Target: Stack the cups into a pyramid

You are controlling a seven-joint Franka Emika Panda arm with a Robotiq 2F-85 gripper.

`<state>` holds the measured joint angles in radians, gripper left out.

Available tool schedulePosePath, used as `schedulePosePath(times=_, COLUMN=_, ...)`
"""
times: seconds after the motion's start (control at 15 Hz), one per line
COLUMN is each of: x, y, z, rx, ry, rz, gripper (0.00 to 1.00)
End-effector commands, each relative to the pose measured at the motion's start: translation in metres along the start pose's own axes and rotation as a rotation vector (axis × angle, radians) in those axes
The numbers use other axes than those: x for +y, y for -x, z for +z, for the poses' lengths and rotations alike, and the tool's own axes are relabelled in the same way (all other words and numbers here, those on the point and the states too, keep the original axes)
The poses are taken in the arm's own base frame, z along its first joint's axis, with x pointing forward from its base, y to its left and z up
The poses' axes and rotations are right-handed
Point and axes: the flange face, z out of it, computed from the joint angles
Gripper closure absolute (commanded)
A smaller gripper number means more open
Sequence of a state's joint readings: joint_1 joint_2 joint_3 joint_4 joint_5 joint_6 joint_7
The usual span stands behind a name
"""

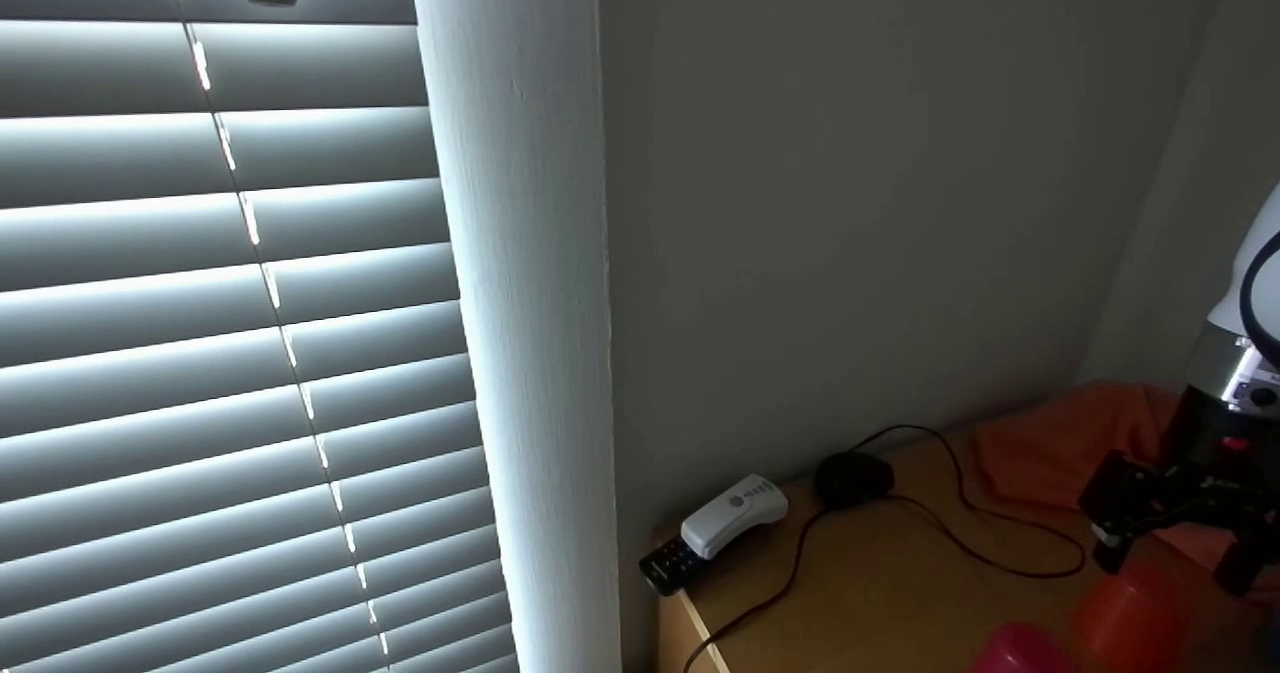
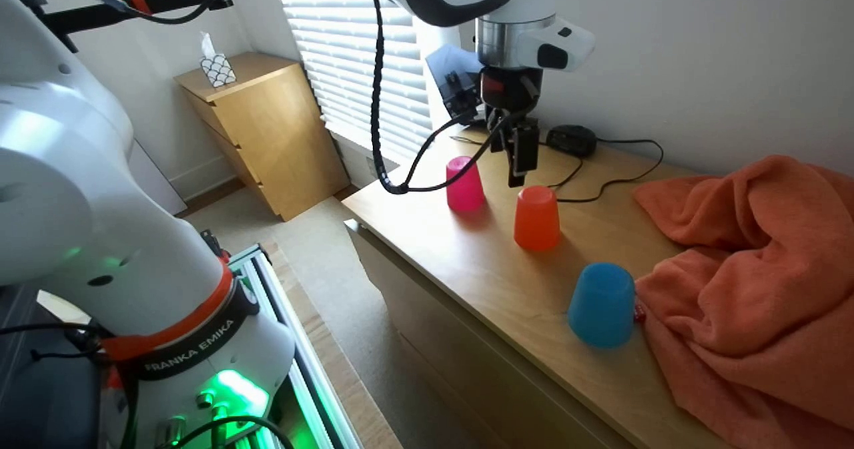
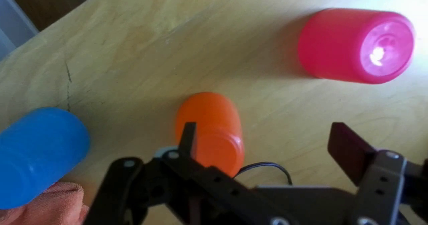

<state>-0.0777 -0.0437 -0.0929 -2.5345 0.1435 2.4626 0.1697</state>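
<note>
Gripper point(image 3: 264, 131) hangs above the wooden tabletop point(image 2: 494, 269), pointing down, fingers point(image 3: 188, 139) spread wide. Orange cup point(image 2: 537, 225) closest, upside down, below the gripper in both exterior views; wrist view has one finger covering part of it. Pink cup point(image 3: 334, 44) also upside down, near; lower left of the gripper in an exterior view, up past the fingertips in wrist view. Blue cup point(image 2: 602, 309) upside down, farthest of the three, lower right of the gripper in an exterior view, off to the left and cropped in wrist view. All cups stand apart from each other. Orange towel point(image 2: 767, 262) further right of the gripper in an exterior view, just beside blue cup, can't tell if touching. Corded black box point(image 1: 853, 478) left of the gripper in an exterior view, near the wall point(image 1: 850, 203). White remote point(image 1: 735, 515) overlapping black remote point(image 1: 668, 565), farther left of the gripper. Window blinds point(image 1: 150, 353) farther left still. Tissue box point(image 2: 218, 72) on a wood cabinet point(image 2: 287, 149), well apart from the gripper
</note>
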Motion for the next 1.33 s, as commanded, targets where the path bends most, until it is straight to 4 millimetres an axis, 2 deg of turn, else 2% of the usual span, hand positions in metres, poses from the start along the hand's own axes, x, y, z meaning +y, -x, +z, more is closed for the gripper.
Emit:
schedulePosePath(times=0.0, x=-0.017, y=0.027, z=-0.003, rx=-0.038, ry=-0.032, rz=-0.018, gripper=0.00)
schedulePosePath(times=0.53, x=-0.054, y=0.037, z=0.022, rx=-0.165, ry=-0.080, rz=-0.091, gripper=0.00)
schedulePosePath(times=0.93, x=-0.070, y=0.034, z=0.045, rx=-0.196, ry=-0.025, rz=-0.161, gripper=0.00)
schedulePosePath(times=1.27, x=-0.090, y=0.030, z=0.056, rx=-0.181, ry=0.027, rz=-0.227, gripper=0.00)
